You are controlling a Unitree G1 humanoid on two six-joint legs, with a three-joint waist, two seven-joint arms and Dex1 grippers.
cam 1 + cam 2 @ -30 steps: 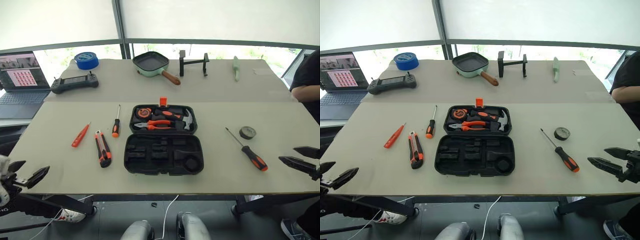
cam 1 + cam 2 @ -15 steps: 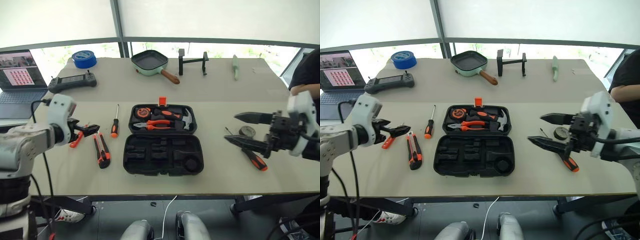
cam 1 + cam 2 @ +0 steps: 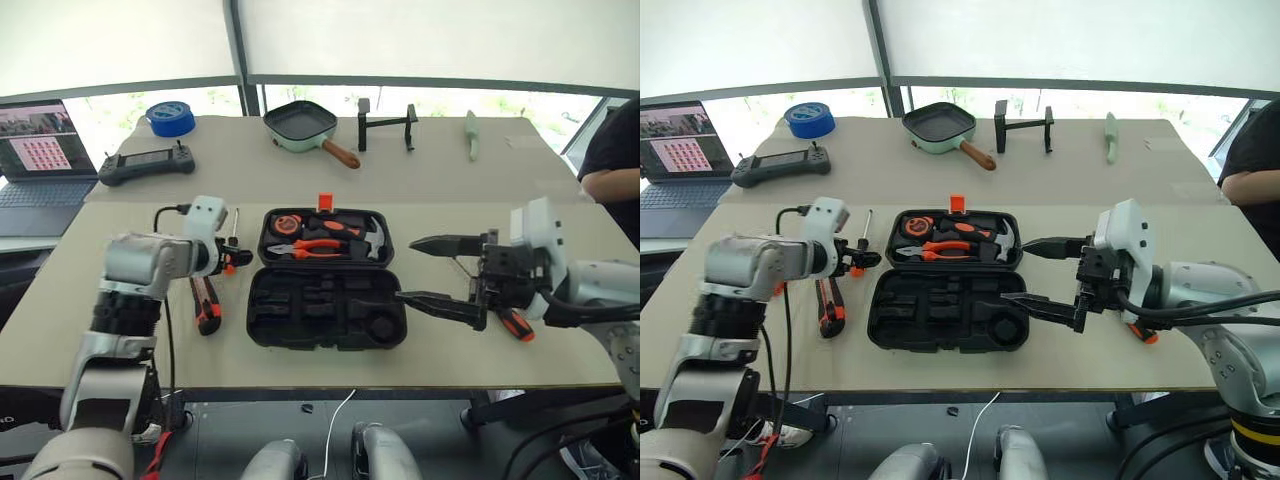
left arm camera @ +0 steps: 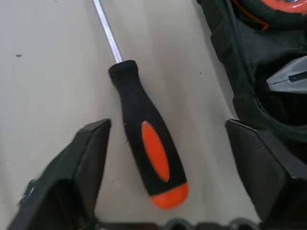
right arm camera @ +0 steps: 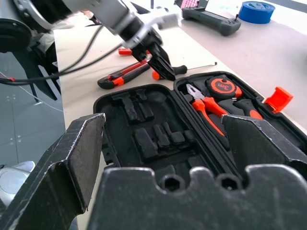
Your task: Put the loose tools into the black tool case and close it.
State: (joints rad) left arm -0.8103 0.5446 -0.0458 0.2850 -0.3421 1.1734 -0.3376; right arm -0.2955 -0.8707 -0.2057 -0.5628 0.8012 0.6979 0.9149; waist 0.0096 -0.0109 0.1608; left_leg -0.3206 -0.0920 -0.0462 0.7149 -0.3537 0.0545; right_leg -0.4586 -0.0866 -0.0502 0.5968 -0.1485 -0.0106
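The left gripper [image 4: 163,143] is placed over the orange-and-black screwdriver [image 4: 146,155], which lies flat on the worktop [image 3: 120,310] just beside the left wall of the black tool case [image 3: 326,305]. Its fingers [image 4: 86,158] are seen apart, one on each side of the handle, and no contact with the handle can be made out. The long axis of the screwdriver runs away from the robot (shaft far, orange cap near), so the handle is crossed by the line between the fingers, which is judged a good fit for closing on it. The case wall is very close to one finger and could be caught there.

The right gripper [image 3: 432,272] hangs with its fingers wide apart over the right edge of the open case, holding nothing. A second screwdriver [image 3: 514,324] lies on the worktop beside this arm, partly hidden by it.

The utility knife [image 3: 205,304] is found near the left gripper, on the robot's side of it. The case lies open, with pliers [image 3: 320,246] in its far half and empty recesses in the near half.
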